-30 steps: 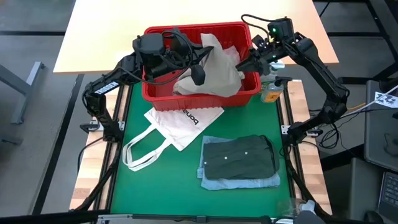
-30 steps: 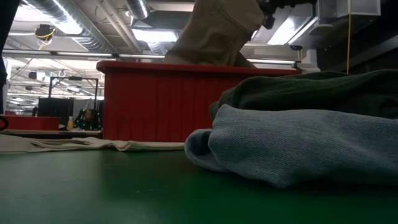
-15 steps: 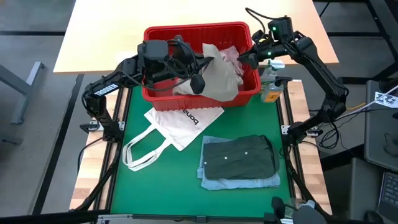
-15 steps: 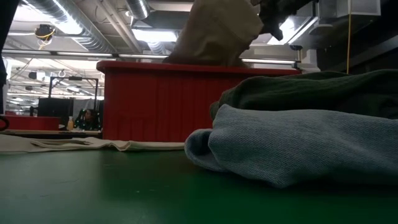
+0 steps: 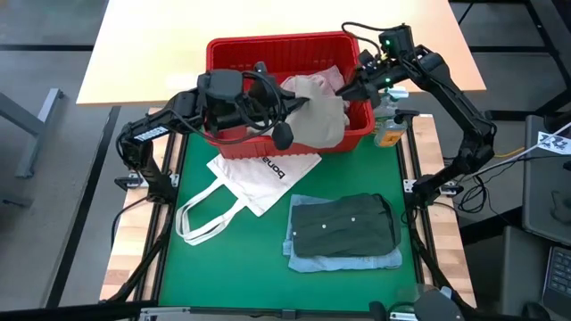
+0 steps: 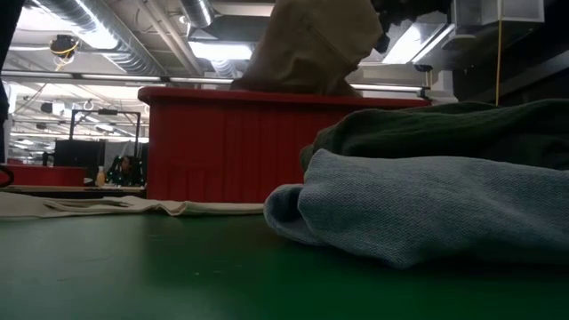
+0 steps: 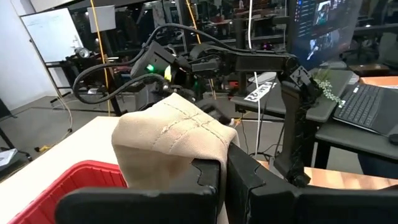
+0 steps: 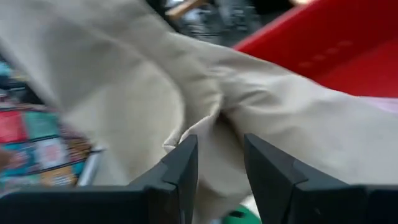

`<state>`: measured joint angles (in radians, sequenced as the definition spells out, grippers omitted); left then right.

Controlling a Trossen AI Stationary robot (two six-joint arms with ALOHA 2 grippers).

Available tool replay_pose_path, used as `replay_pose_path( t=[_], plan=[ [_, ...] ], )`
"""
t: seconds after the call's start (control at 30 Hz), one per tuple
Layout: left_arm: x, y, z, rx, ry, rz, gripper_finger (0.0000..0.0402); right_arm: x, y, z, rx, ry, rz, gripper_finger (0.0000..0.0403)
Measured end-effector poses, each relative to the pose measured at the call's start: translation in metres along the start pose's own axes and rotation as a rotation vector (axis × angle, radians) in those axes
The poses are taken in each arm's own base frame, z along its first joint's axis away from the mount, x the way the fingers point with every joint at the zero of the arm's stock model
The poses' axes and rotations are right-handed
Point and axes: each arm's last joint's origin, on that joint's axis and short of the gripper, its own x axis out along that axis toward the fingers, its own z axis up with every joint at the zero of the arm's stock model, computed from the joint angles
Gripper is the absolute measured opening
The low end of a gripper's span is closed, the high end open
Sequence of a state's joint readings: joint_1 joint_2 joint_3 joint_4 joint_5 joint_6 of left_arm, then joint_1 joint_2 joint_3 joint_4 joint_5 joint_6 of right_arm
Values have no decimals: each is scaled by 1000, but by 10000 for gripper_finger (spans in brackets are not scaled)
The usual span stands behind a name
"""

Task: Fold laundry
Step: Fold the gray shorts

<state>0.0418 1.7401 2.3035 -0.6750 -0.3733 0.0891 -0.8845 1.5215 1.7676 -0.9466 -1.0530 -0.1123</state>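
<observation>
a: the beige-khaki garment (image 6: 311, 44) runs off the low view's top edge, and so does the arm there.
b: the light blue garment (image 5: 343, 259) lies partly hidden under the dark grey-green garment (image 5: 344, 226); the red basket (image 6: 222, 142) hides its contents.

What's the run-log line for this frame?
left gripper: shut on beige garment | right gripper: part open at same garment | over red basket | folded stack on mat

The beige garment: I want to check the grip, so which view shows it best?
Left wrist view: beige garment pinched in the shut left gripper. High view shows it over the red basket; low view, a hanging bulk; right wrist view, folds.
</observation>
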Motion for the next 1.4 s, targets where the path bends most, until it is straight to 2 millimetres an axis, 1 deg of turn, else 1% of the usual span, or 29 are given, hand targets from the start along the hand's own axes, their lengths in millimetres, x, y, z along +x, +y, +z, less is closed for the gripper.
replay_pose_path(
  t=[0.2,0.47,0.73,1.1,1.4],
  plan=[
    [0,0,0,0,0,1,2,0,5,0,6,-16,175,128],
    [0,0,-1,3,9,0,2,-1,7,-5,69,9,201,128],
    [0,0,-3,12,33,3,2,-1,10,-5,73,-8,325,128],
    [0,0,-3,12,33,5,2,-1,8,-6,83,12,222,128],
    [0,1,-3,10,27,8,2,-1,7,-16,192,82,131,128]
  ],
)
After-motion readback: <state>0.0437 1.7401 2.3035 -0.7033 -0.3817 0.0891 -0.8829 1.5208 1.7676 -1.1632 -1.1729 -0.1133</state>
